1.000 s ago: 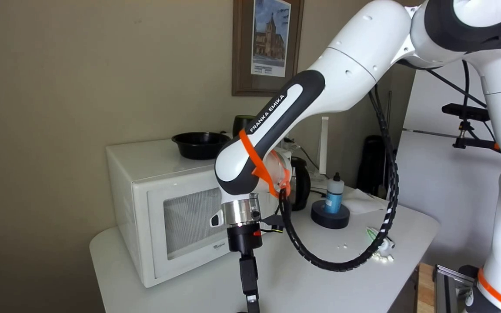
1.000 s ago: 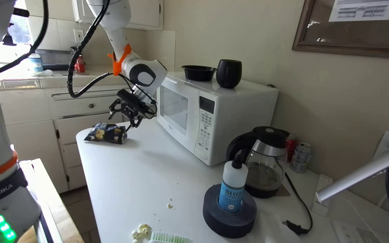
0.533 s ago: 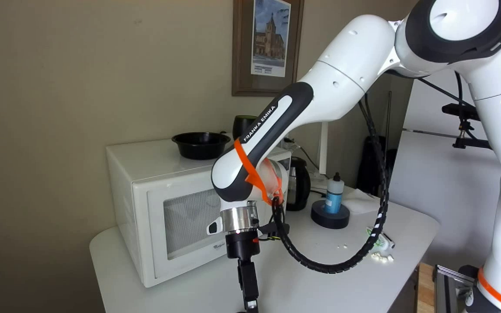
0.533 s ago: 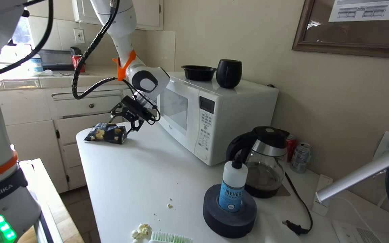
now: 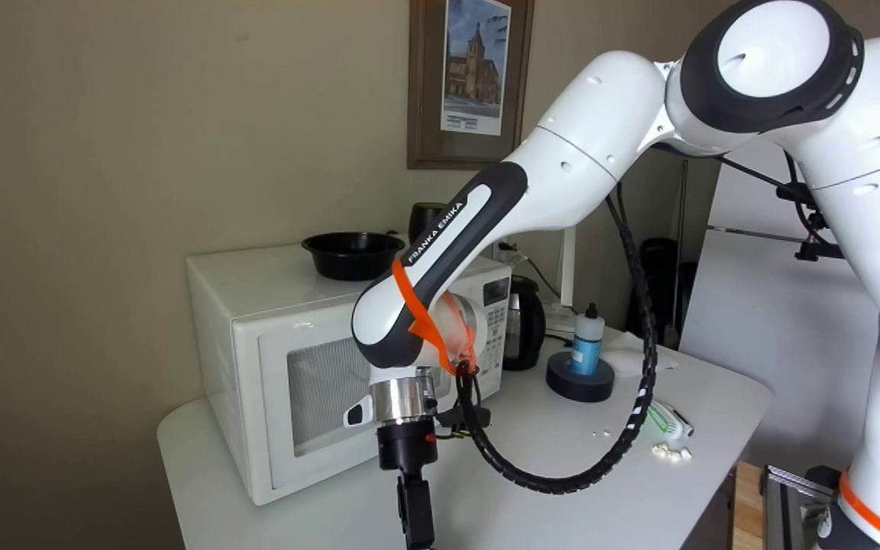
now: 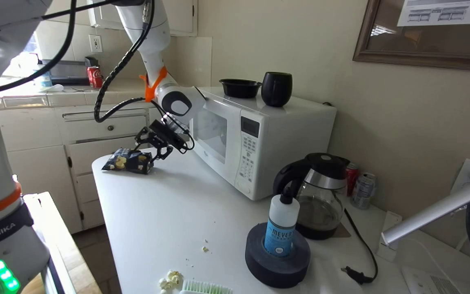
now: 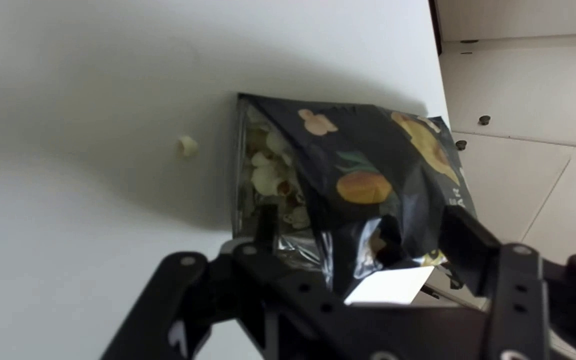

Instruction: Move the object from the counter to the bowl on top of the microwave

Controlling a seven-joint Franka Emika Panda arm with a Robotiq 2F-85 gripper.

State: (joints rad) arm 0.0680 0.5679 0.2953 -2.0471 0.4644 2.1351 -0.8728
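Note:
The object is a crumpled dark snack bag with tan-yellow patches [image 6: 127, 162], lying on the pale counter [image 6: 165, 220] near its end. In the wrist view the bag [image 7: 368, 170] has a clear side showing popcorn. My gripper [image 7: 358, 220] is open; its fingers stand apart, one at each side of the bag's near part. Contact cannot be told. In an exterior view the gripper [image 6: 144, 153] is low over the bag; elsewhere its fingertips are cut off by the lower edge. The black bowl [image 5: 354, 257] sits on the white microwave [image 5: 257, 294], and shows in both exterior views.
A black mug [image 6: 276, 89] stands beside the bowl. A kettle [image 6: 320, 200] and a blue-labelled bottle [image 6: 280, 226] on a dark round base [image 6: 278, 273] stand on the counter. A brush [image 6: 206, 287] and popcorn pieces [image 6: 173, 277] lie near. A loose kernel [image 7: 187, 146] lies beside the bag.
My arm has come down, and the gripper is lower and closer around the bag. The fingers stay apart. The bag, bowl and microwave have not moved.

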